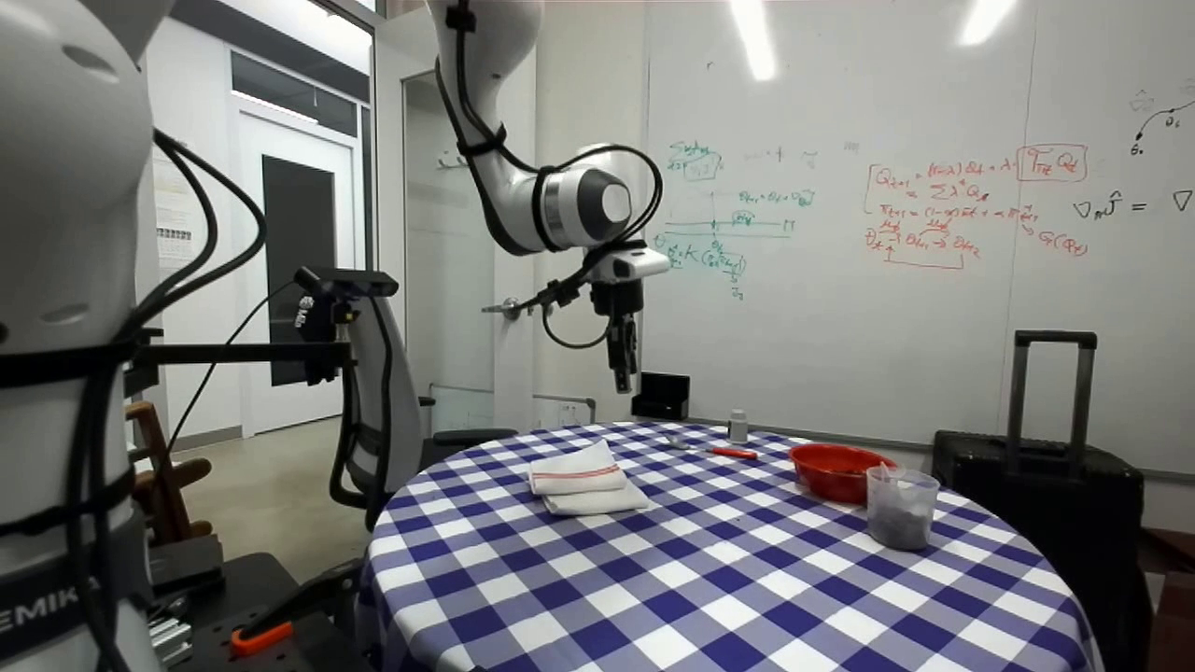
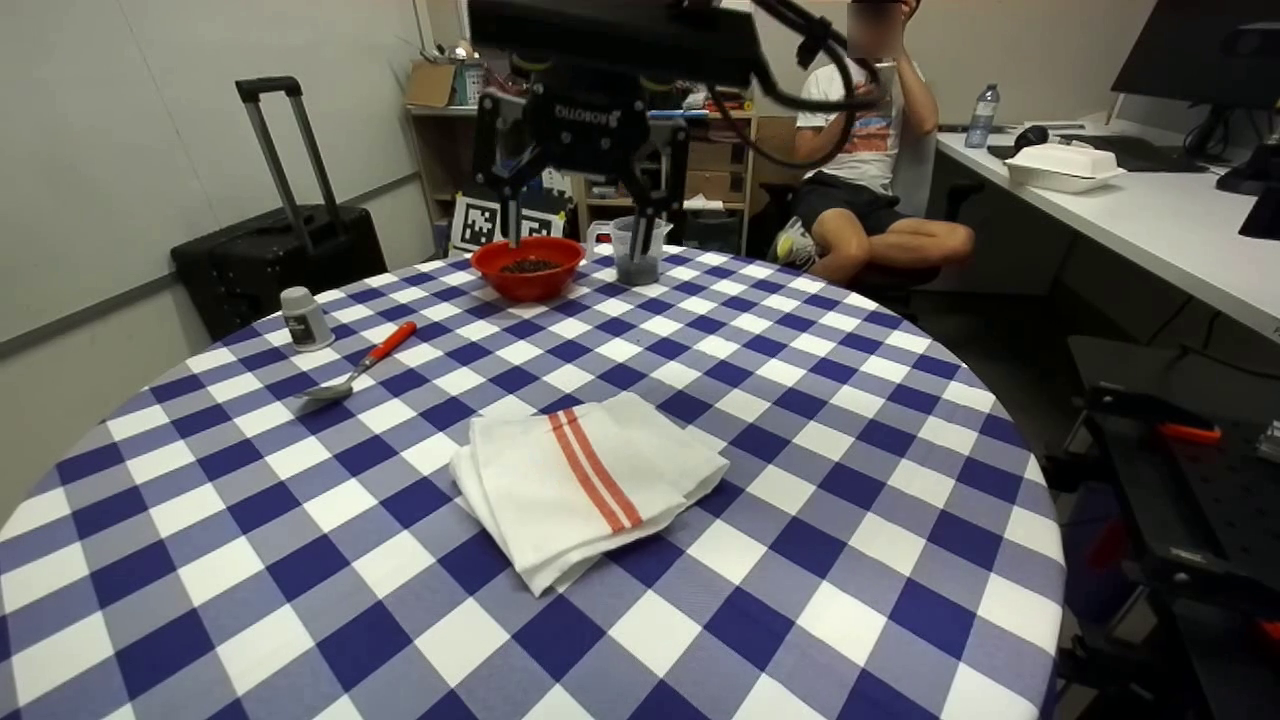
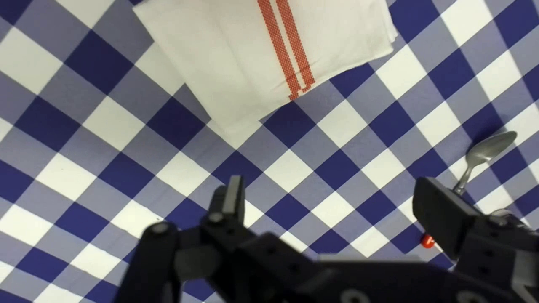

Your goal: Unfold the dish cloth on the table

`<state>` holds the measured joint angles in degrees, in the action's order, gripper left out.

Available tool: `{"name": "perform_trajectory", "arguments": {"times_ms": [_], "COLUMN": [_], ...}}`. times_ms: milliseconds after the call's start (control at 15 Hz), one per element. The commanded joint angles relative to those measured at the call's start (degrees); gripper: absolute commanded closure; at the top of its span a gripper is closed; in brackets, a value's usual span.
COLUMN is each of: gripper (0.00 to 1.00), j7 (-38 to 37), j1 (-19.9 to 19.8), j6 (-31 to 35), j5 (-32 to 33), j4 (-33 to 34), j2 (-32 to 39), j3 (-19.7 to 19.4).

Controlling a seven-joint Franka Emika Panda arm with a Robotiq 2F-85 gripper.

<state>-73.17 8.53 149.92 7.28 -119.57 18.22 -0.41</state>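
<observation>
The dish cloth is white with two red stripes and lies folded in layers on the table. It shows in both exterior views point(image 1: 579, 478) point(image 2: 580, 480) and at the top of the wrist view point(image 3: 227, 50), where its upper part is cut off. The table point(image 2: 850, 640) has a blue and white checked tablecloth. My gripper point(image 1: 623, 381) is above the table, well over cloth height, pointing down. In an exterior view its two fingers point(image 2: 577, 235) are spread apart. In the wrist view the gripper point(image 3: 330, 185) is open and empty, over bare tablecloth beside the cloth.
A spoon with a red handle point(image 2: 390, 343) point(image 3: 488, 149) and a small grey bottle point(image 2: 305, 320) point(image 1: 738, 427) lie near the whiteboard side. A red bowl point(image 1: 840, 471) and a clear cup point(image 1: 901, 513) stand farther along the table. A person point(image 2: 870, 150) sits beyond the table.
</observation>
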Motion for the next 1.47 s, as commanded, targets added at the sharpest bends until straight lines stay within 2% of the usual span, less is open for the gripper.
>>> {"name": "perform_trajectory", "arguments": {"times_ms": [0, 267, 933, 1000, 1067, 1400], "gripper": [0.00, 0.00, 0.00, 0.25, 0.26, 0.63], "j7": [-11.86, -15.21, -12.76, -12.90, -12.87, -12.90], "j1": [6.20, 8.65, 7.46, 7.47, 7.51, 8.07], "j6": [-4.21, -9.35, -14.80, -15.41, -15.96, -17.95], "j5": [4.45, 3.49, -0.78, -1.40, -1.84, -2.64], "j4": [8.06, 11.81, 24.77, 25.98, 27.07, 30.94], "j2": [7.65, 12.28, 23.76, 24.63, 25.42, 28.58], "j3": [-4.36, -4.06, -2.25, -2.14, -2.07, -2.10]}}
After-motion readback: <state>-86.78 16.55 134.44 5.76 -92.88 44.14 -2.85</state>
